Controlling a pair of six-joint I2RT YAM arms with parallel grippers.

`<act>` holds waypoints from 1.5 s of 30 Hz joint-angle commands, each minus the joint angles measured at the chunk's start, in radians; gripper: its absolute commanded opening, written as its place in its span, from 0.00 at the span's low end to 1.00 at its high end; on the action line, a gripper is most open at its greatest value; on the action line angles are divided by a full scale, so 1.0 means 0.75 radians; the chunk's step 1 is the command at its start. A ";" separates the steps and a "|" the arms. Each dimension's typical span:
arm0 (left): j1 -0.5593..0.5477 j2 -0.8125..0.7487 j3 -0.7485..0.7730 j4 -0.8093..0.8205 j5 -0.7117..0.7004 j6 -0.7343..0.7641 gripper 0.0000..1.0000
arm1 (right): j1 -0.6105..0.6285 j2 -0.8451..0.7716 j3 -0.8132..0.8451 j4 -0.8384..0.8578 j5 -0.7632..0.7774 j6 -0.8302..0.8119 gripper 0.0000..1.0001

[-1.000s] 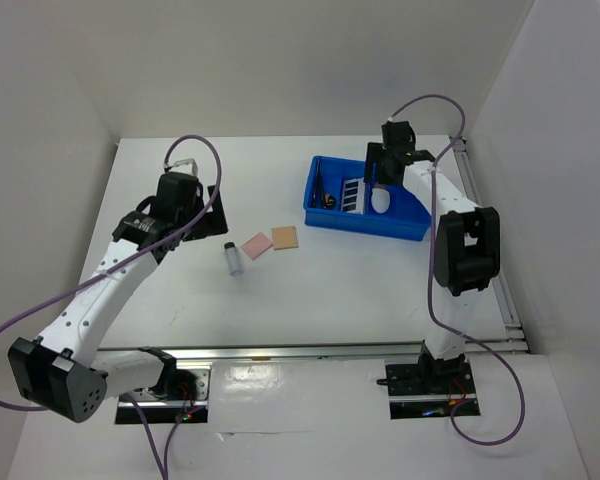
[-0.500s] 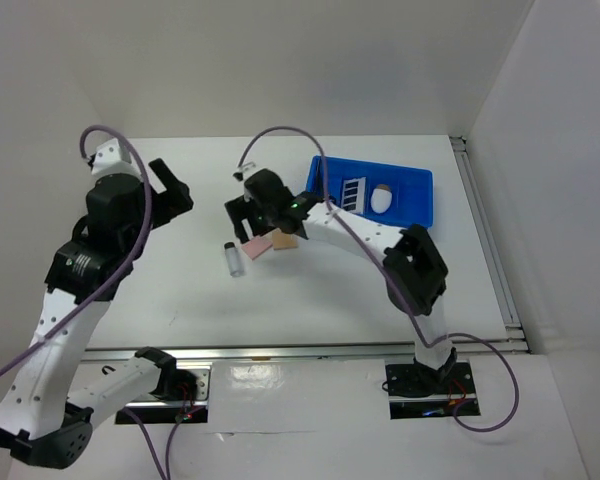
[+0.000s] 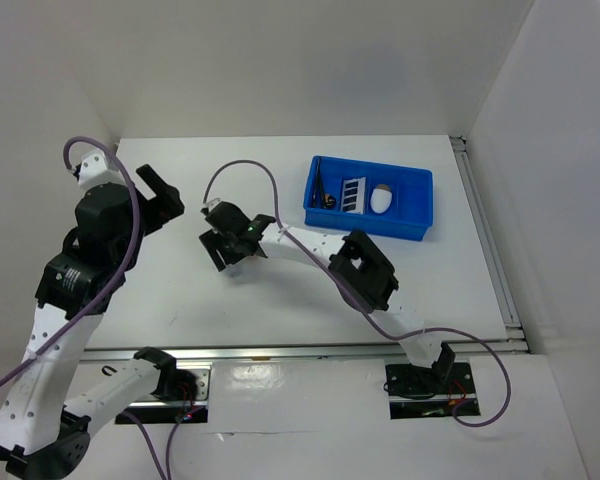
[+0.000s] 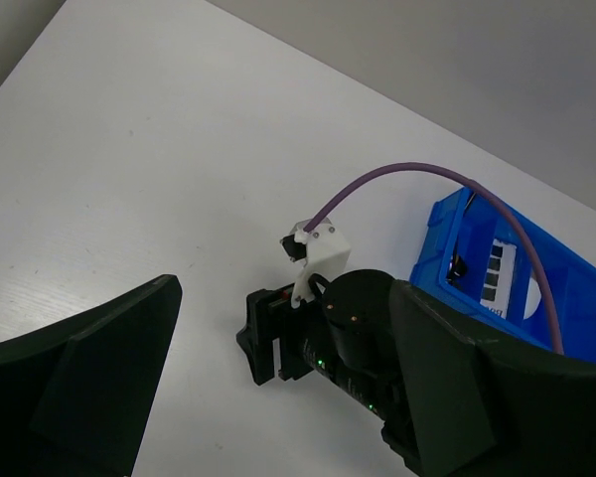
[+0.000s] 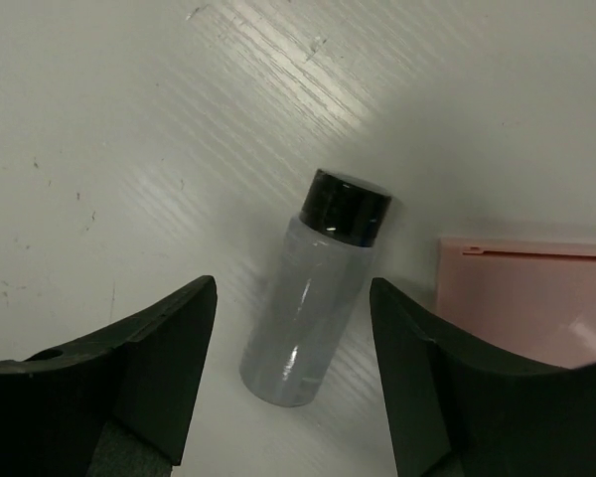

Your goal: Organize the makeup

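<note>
A small clear vial [image 5: 313, 298] with a black cap lies on the white table between the open fingers of my right gripper [image 5: 293, 373], which hovers just above it without touching. A pink pad [image 5: 531, 298] lies right beside it. In the top view my right gripper [image 3: 225, 250] hides the vial and both pads. The blue tray [image 3: 415, 228] holds two black brushes [image 3: 321, 186], the dark palette [image 3: 351, 192] and the white sponge [image 3: 380, 200]. My left gripper [image 3: 156, 193] is open and empty, raised at the left, looking down at the right wrist [image 4: 353, 333].
The blue tray also shows in the left wrist view [image 4: 447, 248]. A purple cable [image 3: 250, 170] loops above my right arm. White walls close in the table at the back and on both sides.
My right gripper has swung from the tray across the pads and now hovers over the vial. My left arm has lifted and drawn back to the left.
</note>
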State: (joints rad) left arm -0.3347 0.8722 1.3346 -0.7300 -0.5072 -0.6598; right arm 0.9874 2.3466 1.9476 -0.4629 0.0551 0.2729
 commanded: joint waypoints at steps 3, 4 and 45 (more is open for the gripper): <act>-0.004 -0.028 -0.018 0.014 -0.015 0.021 1.00 | 0.029 0.056 0.105 -0.035 0.072 0.016 0.61; -0.004 -0.028 -0.018 0.014 -0.015 0.021 1.00 | 0.029 0.068 0.105 -0.035 0.088 0.016 0.58; -0.004 0.283 -0.026 0.020 0.246 0.217 1.00 | -0.637 -0.803 -0.453 -0.002 0.256 -0.024 0.32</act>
State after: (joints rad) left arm -0.3347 1.0229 1.3052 -0.7174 -0.4095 -0.5522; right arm 0.6418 1.8050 1.6981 -0.4538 0.1879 0.2436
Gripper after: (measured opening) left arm 1.001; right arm 0.467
